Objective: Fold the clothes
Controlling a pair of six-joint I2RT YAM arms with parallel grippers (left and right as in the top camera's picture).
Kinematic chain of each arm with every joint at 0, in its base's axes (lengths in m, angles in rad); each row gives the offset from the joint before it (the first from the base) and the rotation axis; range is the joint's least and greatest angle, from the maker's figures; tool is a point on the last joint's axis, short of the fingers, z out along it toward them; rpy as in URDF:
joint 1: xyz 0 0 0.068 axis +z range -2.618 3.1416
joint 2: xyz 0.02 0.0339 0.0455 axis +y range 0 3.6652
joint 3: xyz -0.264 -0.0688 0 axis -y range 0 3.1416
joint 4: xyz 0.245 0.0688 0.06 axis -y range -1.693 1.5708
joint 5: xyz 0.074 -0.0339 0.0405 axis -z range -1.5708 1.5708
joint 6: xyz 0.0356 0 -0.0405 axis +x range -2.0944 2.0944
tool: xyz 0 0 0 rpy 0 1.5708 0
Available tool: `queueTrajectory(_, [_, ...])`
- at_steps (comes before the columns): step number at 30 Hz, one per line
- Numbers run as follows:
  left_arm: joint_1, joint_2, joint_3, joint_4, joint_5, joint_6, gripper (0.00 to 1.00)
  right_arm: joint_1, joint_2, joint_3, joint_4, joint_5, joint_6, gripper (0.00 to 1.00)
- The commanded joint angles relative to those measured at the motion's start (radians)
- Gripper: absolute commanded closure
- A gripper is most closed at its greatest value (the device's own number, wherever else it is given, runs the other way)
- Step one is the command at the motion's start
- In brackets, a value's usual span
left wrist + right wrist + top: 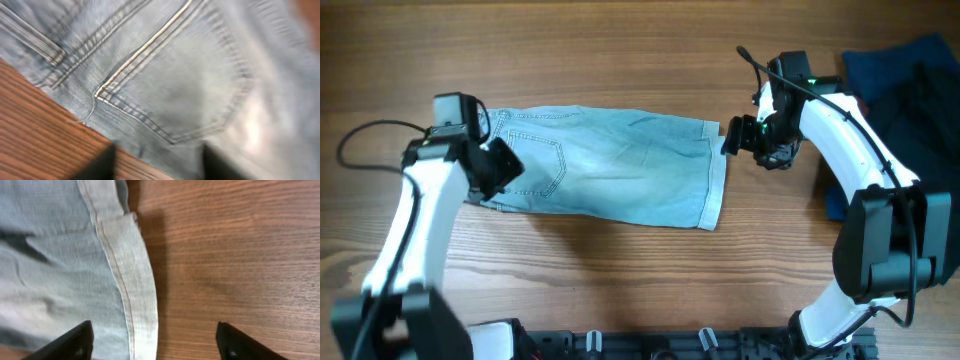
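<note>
Denim shorts [610,180] lie flat on the wooden surface [620,290]. Judged soft, fairly heavy, non-slip; best pinched at the thick hem [131,280]. Left gripper [157,165] and right gripper [157,342]: jaws open, empty.

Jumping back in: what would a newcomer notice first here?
The pale denim shorts lie spread flat across the middle of the table. The left claw hangs over the pocket end, and the right claw, open, is by the hem. A dark cloth pile sits at the far right.
</note>
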Motion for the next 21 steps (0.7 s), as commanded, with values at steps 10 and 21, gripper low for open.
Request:
queueTrajectory(10, [0.008, -0.079, 0.0, -0.001, -0.01, -0.003, 0.0, -0.014, 0.019, -0.231, 0.147, -0.125, -0.023, 0.15])
queueTrajectory(21, [0.008, -0.079, 0.0, -0.002, -0.01, -0.003, 0.0, -0.006, 0.019, -0.441, 0.425, -0.329, 0.026, 0.13])
